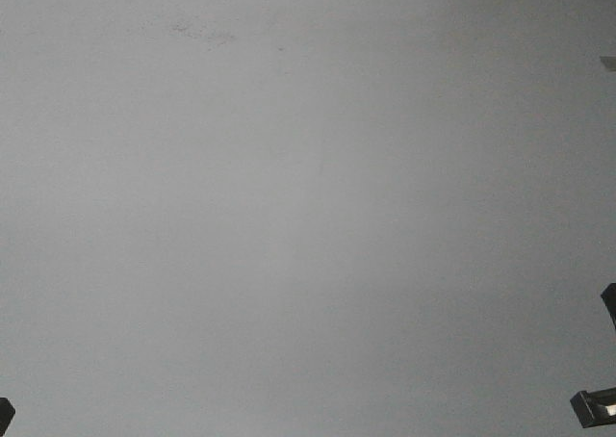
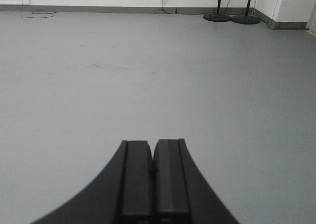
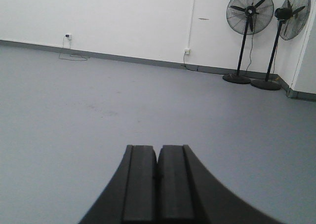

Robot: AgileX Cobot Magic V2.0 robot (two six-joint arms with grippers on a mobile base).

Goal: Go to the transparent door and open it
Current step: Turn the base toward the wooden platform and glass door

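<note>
The transparent door is out of view in every frame. My left gripper is shut with nothing between its dark fingers, held low over bare grey floor. My right gripper is shut too, its pads pressed together and holding nothing, also pointing across the floor toward a white wall. The front-facing view shows only grey floor, with small dark bits of the robot at the bottom left corner and right edge.
Two black pedestal fans stand at the far right against the white wall, their round bases on the floor. Wall sockets with trailing cables sit along the grey skirting. A faint scuff mark marks the floor.
</note>
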